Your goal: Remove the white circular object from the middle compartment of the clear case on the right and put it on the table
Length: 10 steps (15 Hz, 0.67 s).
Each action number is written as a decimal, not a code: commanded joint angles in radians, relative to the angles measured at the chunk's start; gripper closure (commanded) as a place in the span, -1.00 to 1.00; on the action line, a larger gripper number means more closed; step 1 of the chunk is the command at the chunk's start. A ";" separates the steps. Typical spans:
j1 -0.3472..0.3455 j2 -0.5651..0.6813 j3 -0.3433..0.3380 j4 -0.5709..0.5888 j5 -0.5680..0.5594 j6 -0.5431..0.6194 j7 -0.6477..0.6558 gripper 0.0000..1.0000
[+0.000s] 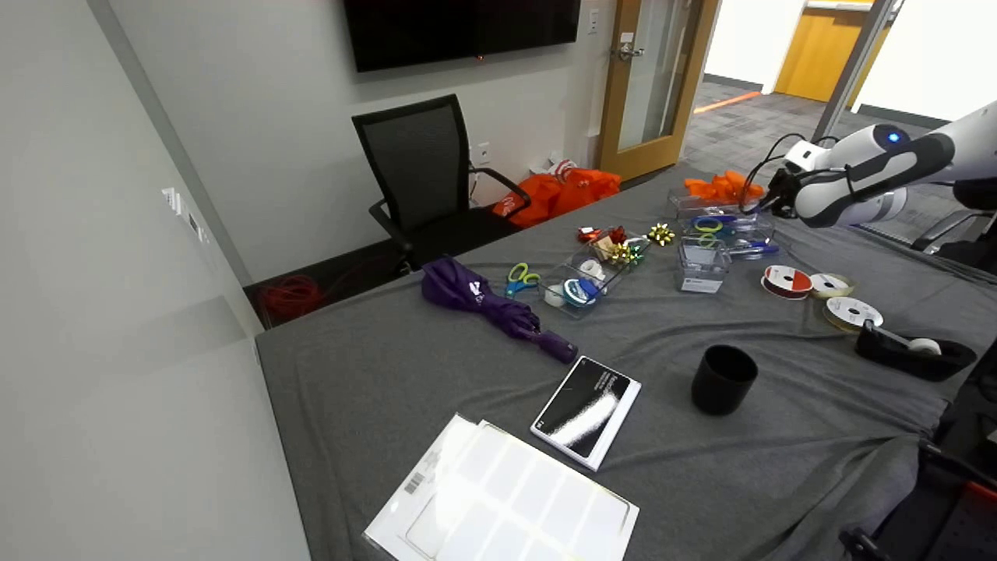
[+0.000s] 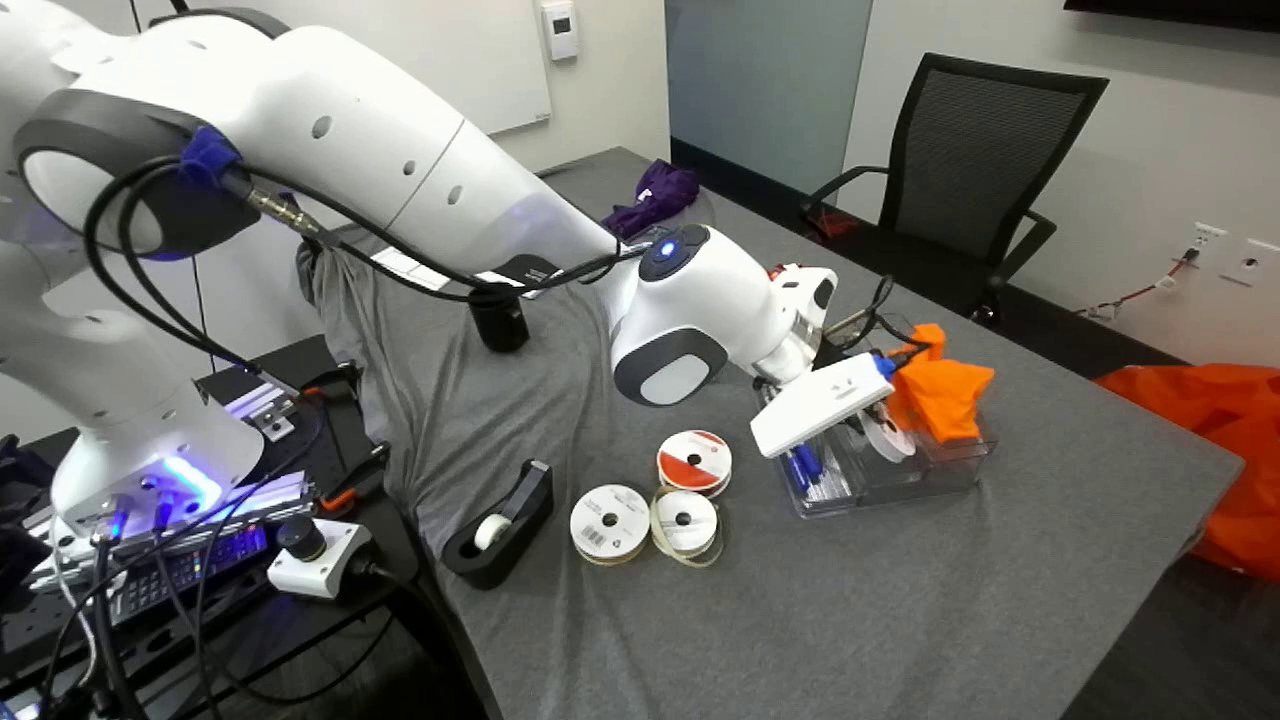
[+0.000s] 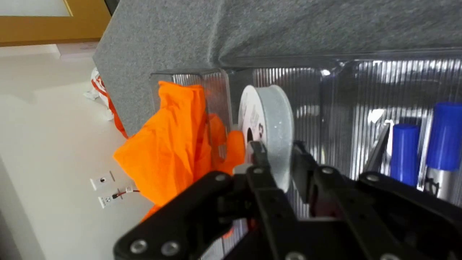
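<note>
The white circular object is a white spool of pale ribbon (image 3: 276, 112), standing on edge in the wrist view. It also shows in an exterior view (image 2: 888, 437), partly hidden by the wrist camera. My gripper (image 3: 279, 150) has one finger on each side of the spool and is shut on it. The spool is at the middle compartment of the clear case (image 2: 930, 482), whose ribbed floor shows in the wrist view (image 3: 303, 81). I cannot tell whether the spool touches the floor. The table (image 2: 760, 630) with its dark grey cloth lies around the case.
Orange cloth (image 3: 173, 141) fills the end compartment beside the spool. Blue-capped markers (image 3: 404, 153) lie on the other side. Several ribbon spools (image 2: 609, 525), a tape dispenser (image 2: 500, 530), a black cup (image 1: 723, 379), a small clear box (image 1: 701, 273) and another clear case (image 1: 576, 308) stand on the table.
</note>
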 commanded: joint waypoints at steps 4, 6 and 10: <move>-0.247 -0.129 0.300 -0.187 -0.052 -0.058 -0.065 0.89; -0.329 -0.150 0.397 -0.228 -0.059 -0.135 -0.118 0.89; -0.454 -0.152 0.565 -0.291 0.006 -0.279 -0.348 0.89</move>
